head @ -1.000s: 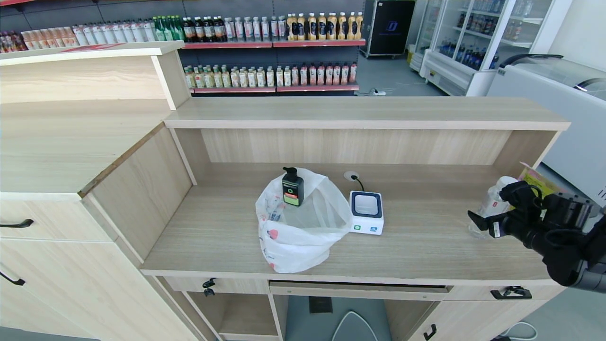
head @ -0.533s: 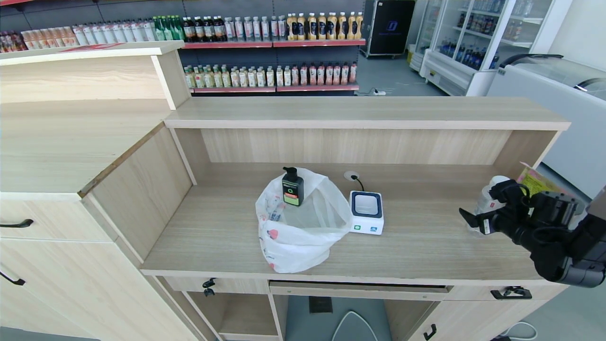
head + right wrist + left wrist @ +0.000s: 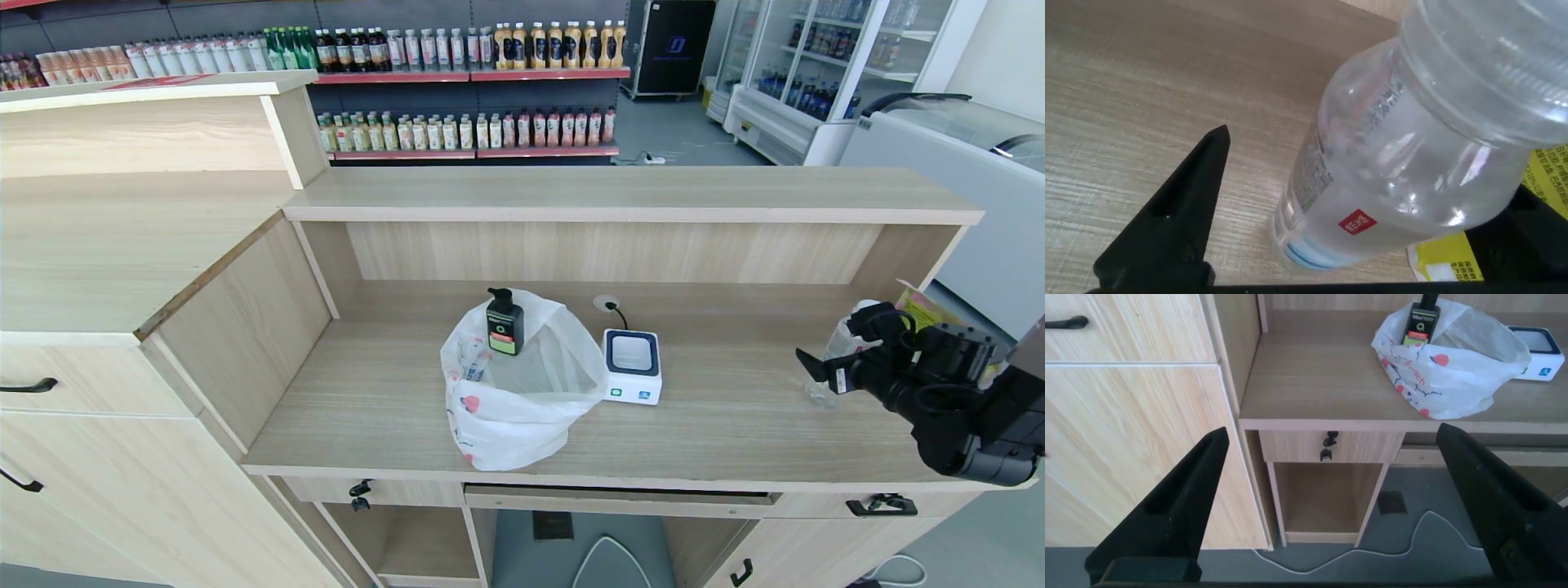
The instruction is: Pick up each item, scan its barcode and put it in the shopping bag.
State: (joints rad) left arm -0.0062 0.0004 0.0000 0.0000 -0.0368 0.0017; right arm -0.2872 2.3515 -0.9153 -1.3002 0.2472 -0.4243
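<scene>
Wooden counter [image 3: 718, 425] carries a clear bottle [image 3: 1429, 106] between the spread fingers of the right gripper [image 3: 1376, 175]; left gripper [image 3: 1331, 433] gapes empty.

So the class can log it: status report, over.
Left gripper open, empty. Right gripper open, straddling clear bottle. Yellow packet close behind bottle; scanner beside shopping bag.

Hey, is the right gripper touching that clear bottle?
Cannot tell. In the right wrist view, bare counter shows between one finger and the clear bottle, but the bottle overlaps the other finger, hiding any contact there.
</scene>
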